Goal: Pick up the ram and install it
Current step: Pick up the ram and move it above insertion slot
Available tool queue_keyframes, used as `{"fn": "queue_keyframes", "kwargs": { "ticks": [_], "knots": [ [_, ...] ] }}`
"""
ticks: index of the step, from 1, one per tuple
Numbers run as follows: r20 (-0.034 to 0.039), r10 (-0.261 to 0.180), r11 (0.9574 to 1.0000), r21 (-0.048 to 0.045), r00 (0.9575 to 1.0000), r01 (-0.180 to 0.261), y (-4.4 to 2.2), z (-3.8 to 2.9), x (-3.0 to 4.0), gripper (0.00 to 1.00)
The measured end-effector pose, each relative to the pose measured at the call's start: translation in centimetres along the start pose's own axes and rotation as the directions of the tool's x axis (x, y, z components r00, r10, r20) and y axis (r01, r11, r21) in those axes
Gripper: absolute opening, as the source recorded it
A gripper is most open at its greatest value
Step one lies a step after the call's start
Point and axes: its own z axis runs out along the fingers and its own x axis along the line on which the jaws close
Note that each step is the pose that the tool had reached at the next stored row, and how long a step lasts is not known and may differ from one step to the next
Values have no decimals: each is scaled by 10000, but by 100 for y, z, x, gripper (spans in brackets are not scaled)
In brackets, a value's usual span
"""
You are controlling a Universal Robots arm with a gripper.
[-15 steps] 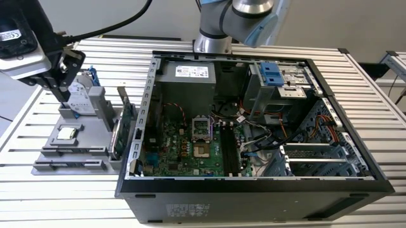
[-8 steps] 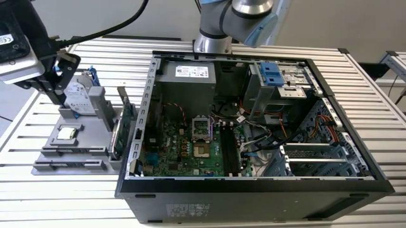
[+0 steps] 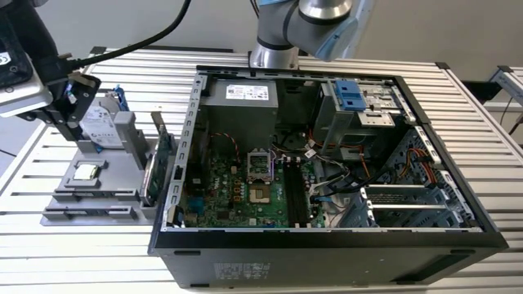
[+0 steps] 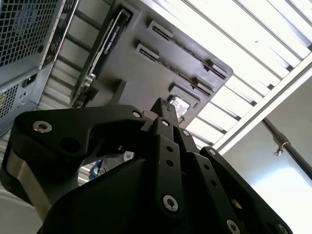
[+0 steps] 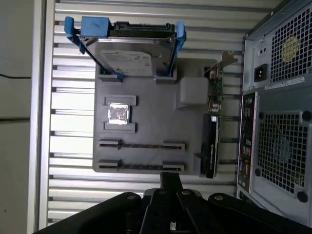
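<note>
Slatted metal surface (image 3: 163, 58) carries a grey plastic holder tray (image 3: 61, 199) and an open black computer case (image 3: 327, 248). Above the tray, the gripper (image 3: 65, 104) appears closed on nothing. Pick-up not yet done; installing demands square alignment with the long black slots (image 3: 293, 193).

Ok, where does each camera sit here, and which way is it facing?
Exterior view: off the arm, high up, looking down into the open computer case; the arm and claw show, the claw near the tray.
First wrist view: on the wrist, looking down past the claw onto the tray and hard drive.
Second wrist view: on the wrist, looking slantwise along the claw at the tray.
All three share claw and tray.
</note>
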Motion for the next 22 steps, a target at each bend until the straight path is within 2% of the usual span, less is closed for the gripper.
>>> {"fn": "queue_keyframes", "kwargs": {
  "ticks": [14,22],
  "knots": [
    [-27,3,10000,-1,10000,-3,-173,32,70,0],
    [-50,3,10000,-2,10000,-3,-195,58,124,0]
  ]
}}
